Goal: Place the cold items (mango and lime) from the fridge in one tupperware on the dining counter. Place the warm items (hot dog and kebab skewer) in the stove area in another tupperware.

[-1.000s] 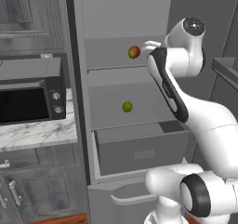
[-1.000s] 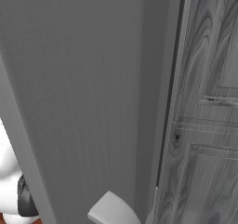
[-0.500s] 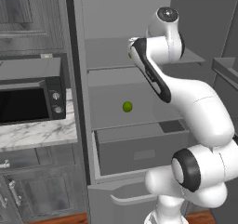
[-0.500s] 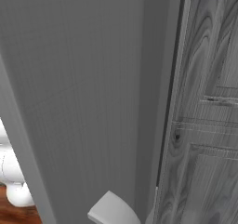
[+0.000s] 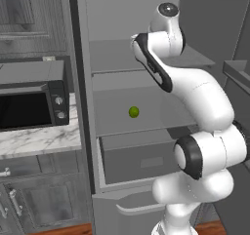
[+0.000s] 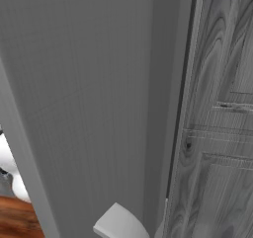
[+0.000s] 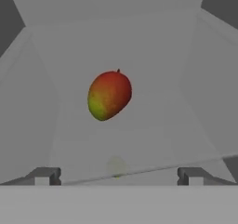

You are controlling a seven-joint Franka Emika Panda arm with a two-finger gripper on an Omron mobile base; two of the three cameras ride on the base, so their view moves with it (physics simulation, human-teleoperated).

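the gripper (image 7: 118,175) is hanging with its fingers spread wide and holding nothing. the mango (image 7: 109,95) is lying on a fridge (image 5: 146,53) shelf straight ahead, centred between the fingertips, long axis tilted, well apart.

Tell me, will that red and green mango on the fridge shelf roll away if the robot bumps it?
Probably a little. The mango is rounded and egg-shaped, so a nudge would likely make it wobble or roll crookedly on the smooth fridge shelf. Its skin looks smooth, so it may be slippery. The open end effector looks wide enough to fit around it.
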